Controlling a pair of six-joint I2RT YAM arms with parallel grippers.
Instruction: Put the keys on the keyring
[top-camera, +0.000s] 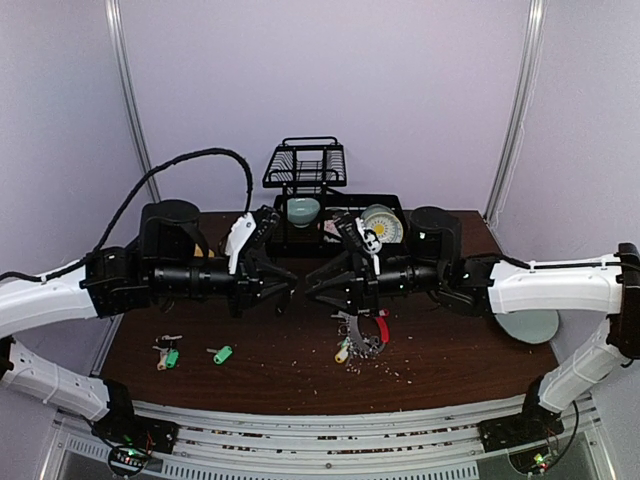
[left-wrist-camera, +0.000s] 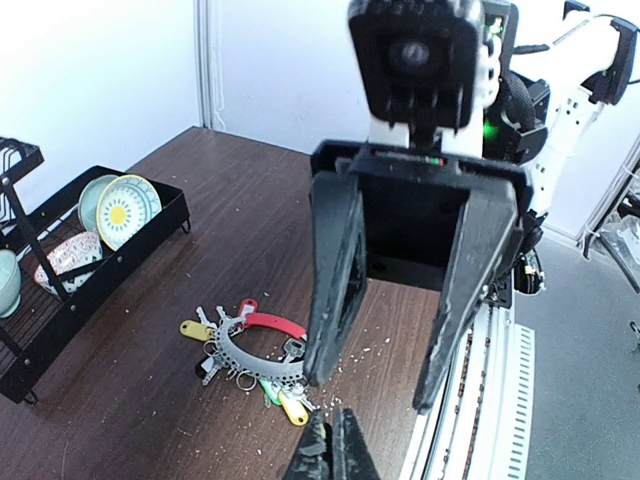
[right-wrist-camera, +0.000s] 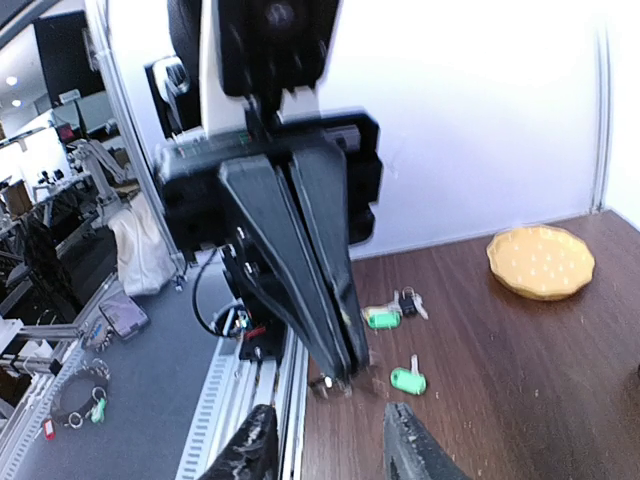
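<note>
Facing tip to tip above the table (top-camera: 450, 365), left gripper (right-wrist-camera: 340, 368) is pressed together, contents too small to tell, and right gripper (left-wrist-camera: 370, 388) spread, likely for a handover; keyring (top-camera: 365, 335) lies beneath the right gripper, loose green-tagged keys (top-camera: 221, 353) well left of it.

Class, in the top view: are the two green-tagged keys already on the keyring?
No, one green-tagged key and another lie loose on the table, left of the keyring.
</note>
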